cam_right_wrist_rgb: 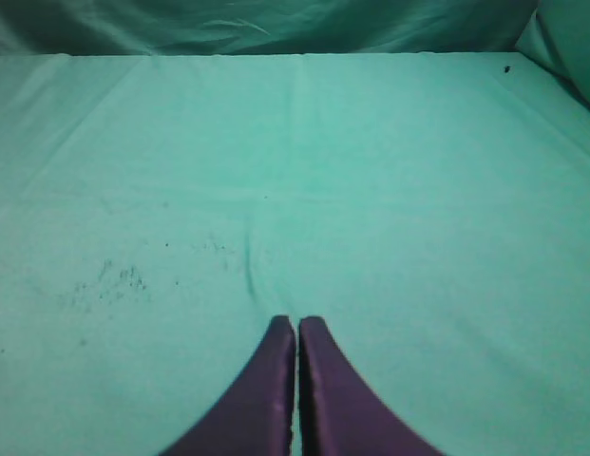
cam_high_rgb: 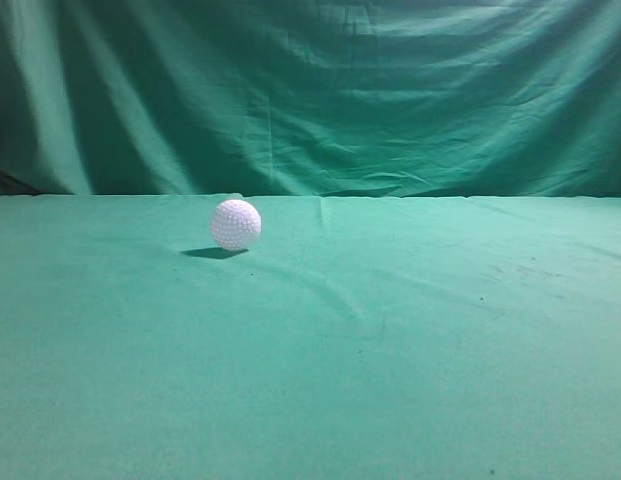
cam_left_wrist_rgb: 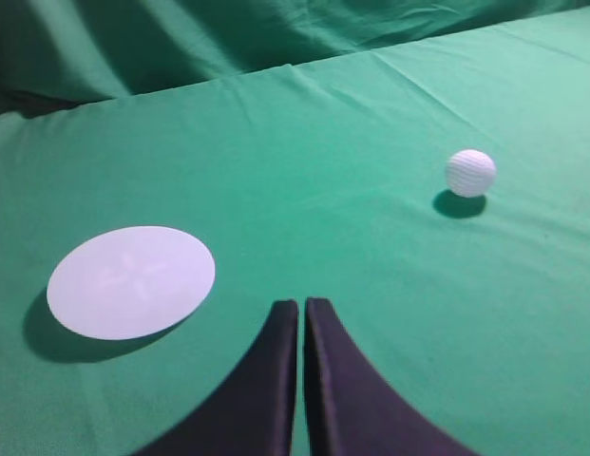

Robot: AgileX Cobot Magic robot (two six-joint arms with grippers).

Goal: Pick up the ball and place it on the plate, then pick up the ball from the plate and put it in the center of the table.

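Observation:
The white dimpled ball [cam_high_rgb: 235,224] rests on the green table [cam_high_rgb: 390,340], left of the middle and towards the back. It also shows in the left wrist view [cam_left_wrist_rgb: 470,173], far right of the jaws. A flat white round plate [cam_left_wrist_rgb: 131,281] lies on the cloth, left of the left gripper [cam_left_wrist_rgb: 301,306]; the exterior view does not show it. The left gripper is shut and empty, above the cloth. The right gripper [cam_right_wrist_rgb: 296,324] is shut and empty over bare cloth. Neither gripper shows in the exterior view.
A draped green backdrop curtain [cam_high_rgb: 310,90] hangs behind the table's far edge. Faint dark specks [cam_right_wrist_rgb: 109,280] mark the cloth left of the right gripper. A crease [cam_right_wrist_rgb: 249,266] runs ahead of the right gripper.

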